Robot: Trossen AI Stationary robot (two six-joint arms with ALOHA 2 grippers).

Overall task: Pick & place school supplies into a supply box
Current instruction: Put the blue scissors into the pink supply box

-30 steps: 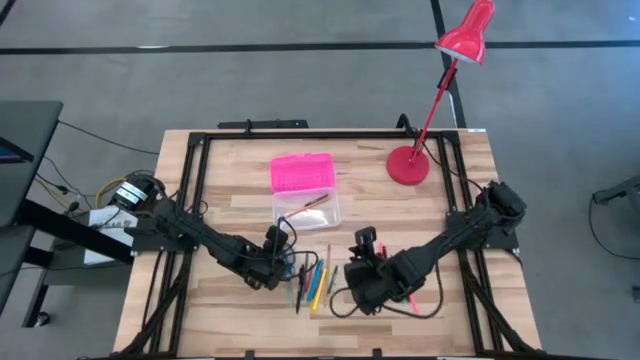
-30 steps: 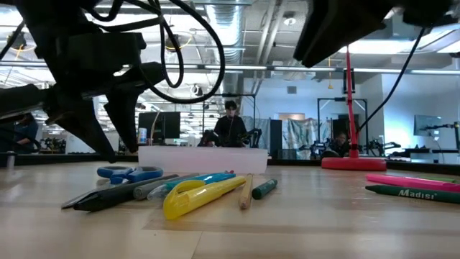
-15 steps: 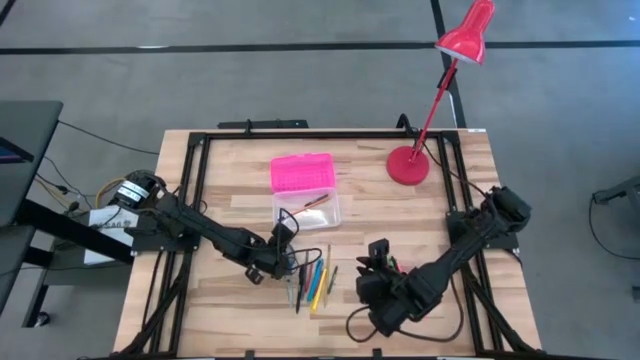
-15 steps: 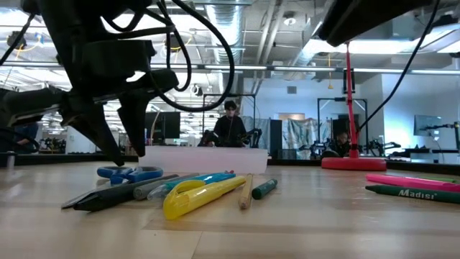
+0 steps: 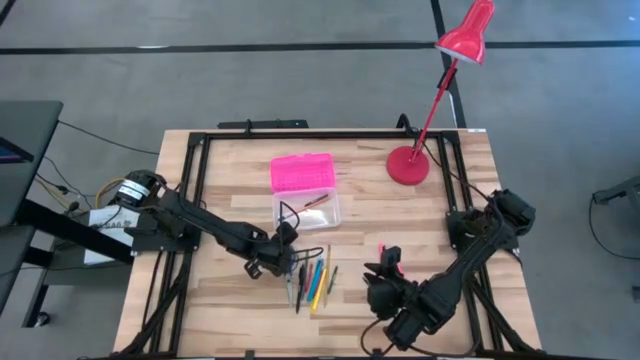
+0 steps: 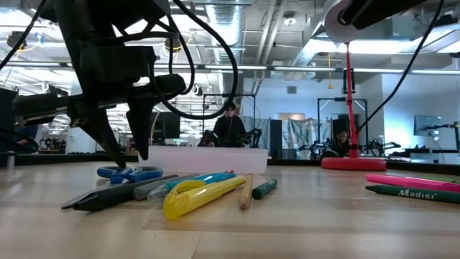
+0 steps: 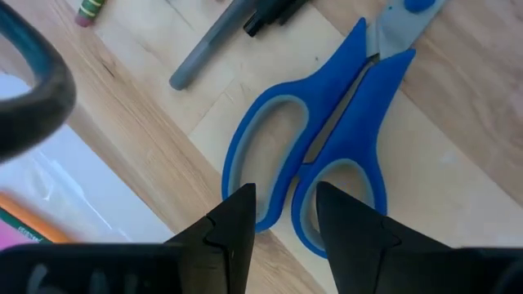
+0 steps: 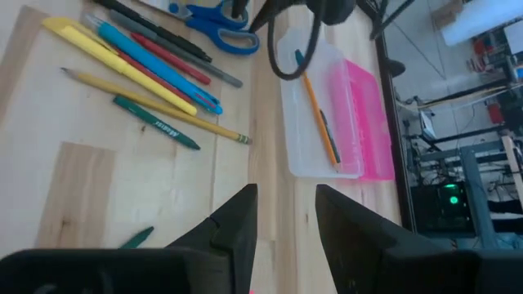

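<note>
The right gripper (image 5: 385, 268) has backed away from the supply box (image 5: 305, 195) toward the near table edge, fingers apart and empty, so the pile is clear; the left gripper (image 5: 285, 252) has moved in over the blue scissors (image 7: 327, 155) just near the box, fingers open around a handle; pens (image 5: 312, 282) lie beside; past the box stands a red lamp (image 5: 408, 165)

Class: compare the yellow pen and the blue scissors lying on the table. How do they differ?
The yellow pen is one long, straight stick; the blue scissors have two looped handles. The left gripper hovers over the scissors, not the pen. Both lie flat outside the supply box.
</note>
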